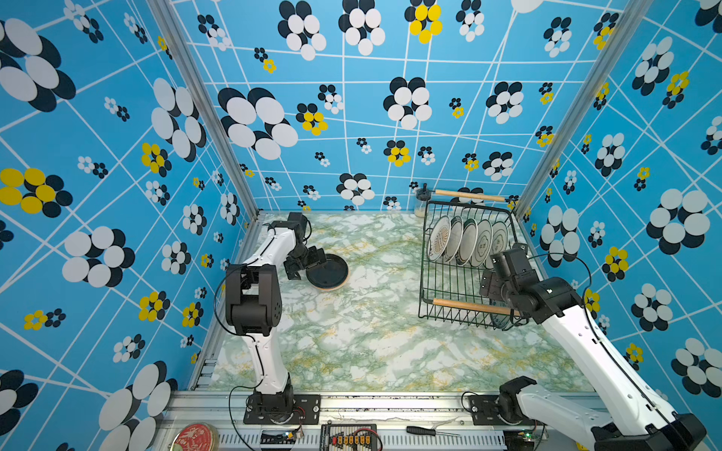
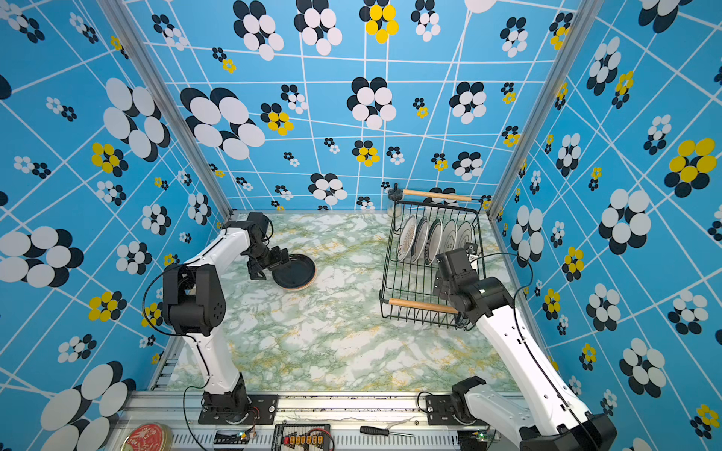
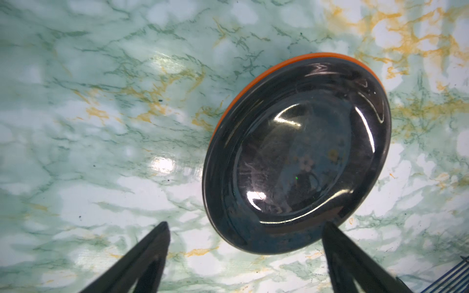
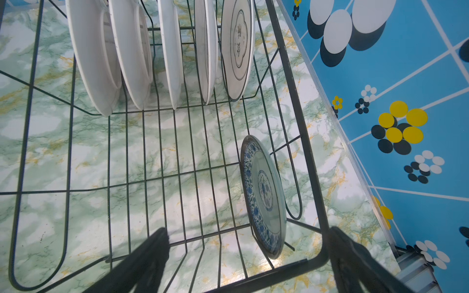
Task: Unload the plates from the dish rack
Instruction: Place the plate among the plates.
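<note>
A glossy black plate (image 1: 327, 272) (image 3: 297, 152) lies flat on the marble table, left of centre. My left gripper (image 3: 245, 224) (image 1: 306, 263) hangs at its left edge, open, holding nothing. The black wire dish rack (image 1: 469, 307) (image 4: 299, 121) stands at the back right. Several white plates (image 1: 467, 242) (image 4: 132, 50) stand upright in its far slots. A small blue-patterned plate (image 4: 264, 195) stands on edge in the near right corner. My right gripper (image 4: 248, 230) hovers over that corner, open and empty. One finger is over the basket and the other outside its rim.
A small glass jar (image 1: 421, 203) stands behind the rack's far left corner. The right wall (image 1: 547, 234) runs close along the rack. On the front rail lie a red round tin (image 1: 194, 437) and a screwdriver (image 1: 426, 430).
</note>
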Available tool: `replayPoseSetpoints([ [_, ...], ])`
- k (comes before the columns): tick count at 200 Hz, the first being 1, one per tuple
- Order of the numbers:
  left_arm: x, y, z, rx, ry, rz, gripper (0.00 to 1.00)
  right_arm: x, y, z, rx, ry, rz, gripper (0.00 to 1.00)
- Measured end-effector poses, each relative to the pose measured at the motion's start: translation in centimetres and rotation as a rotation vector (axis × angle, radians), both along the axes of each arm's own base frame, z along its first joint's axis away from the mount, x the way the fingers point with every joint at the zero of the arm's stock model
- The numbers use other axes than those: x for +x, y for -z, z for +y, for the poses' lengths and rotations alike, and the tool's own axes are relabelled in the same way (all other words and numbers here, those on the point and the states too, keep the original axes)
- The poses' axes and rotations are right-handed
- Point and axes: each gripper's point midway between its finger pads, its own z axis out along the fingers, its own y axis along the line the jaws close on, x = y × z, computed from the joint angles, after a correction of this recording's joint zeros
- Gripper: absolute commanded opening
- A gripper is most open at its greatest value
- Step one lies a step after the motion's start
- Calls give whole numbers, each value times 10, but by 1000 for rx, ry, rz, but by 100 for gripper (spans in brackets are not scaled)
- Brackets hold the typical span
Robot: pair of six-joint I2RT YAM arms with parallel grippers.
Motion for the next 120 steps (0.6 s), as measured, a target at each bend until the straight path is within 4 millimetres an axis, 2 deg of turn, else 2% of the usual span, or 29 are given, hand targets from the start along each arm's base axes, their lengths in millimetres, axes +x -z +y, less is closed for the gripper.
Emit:
replayPoseSetpoints([
  [35, -3, -3, 6, 34, 2, 6, 99, 0, 4, 5, 14, -39, 24, 99],
  [54, -6, -13, 8, 48, 2, -5, 99, 1, 8, 6, 9, -56, 53, 99],
  [88, -18, -56, 11, 56, -7, -100, 99, 1, 25, -4, 9, -35, 159, 99],
  [120, -45, -103, 10, 39, -27, -223, 99, 4, 40, -14, 33, -1, 243, 99],
])
